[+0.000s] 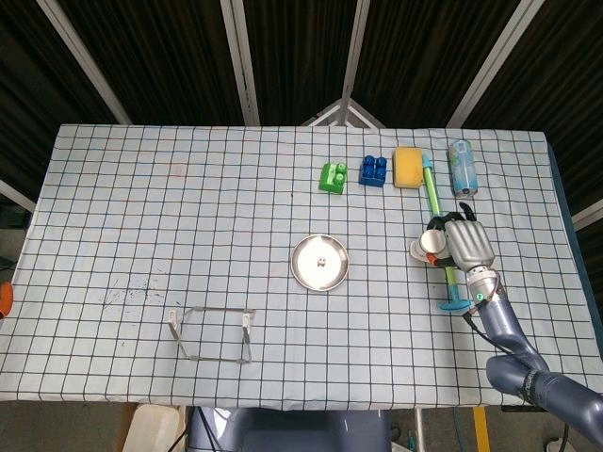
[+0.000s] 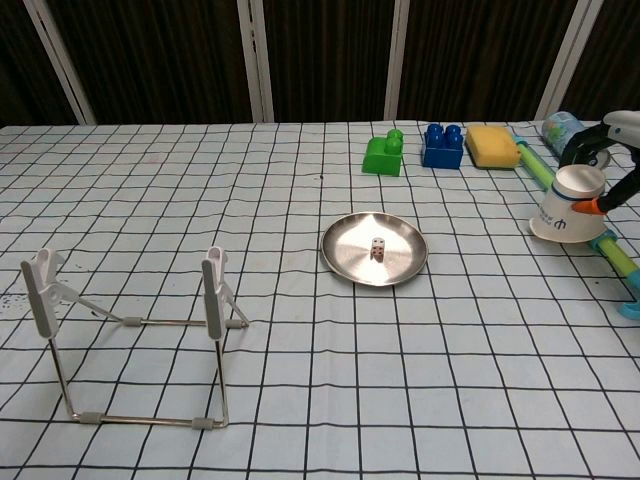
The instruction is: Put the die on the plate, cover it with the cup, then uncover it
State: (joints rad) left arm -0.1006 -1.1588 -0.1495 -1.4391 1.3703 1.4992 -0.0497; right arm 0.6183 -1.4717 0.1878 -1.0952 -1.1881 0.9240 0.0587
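The die [image 2: 376,247] rests at the centre of the plate [image 2: 350,262], uncovered, mid-surface. Well to the right, the cup [image 2: 569,205] is inverted and tilted, mouth down-left, base up-right, over the green stick [image 1: 435,209]. The right hand [image 1: 465,243] is palm-down, fingers [image 2: 603,204] clasped around the cup.

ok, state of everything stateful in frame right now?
die: on the plate, uncovered
plate: flat on the table, holds only the die
cup: upside down, held by the right robot hand, over the green stick
right robot hand: grips the cup
green stick: lying flat
can: lying on its side
wire stand: upright
left robot hand: not in view
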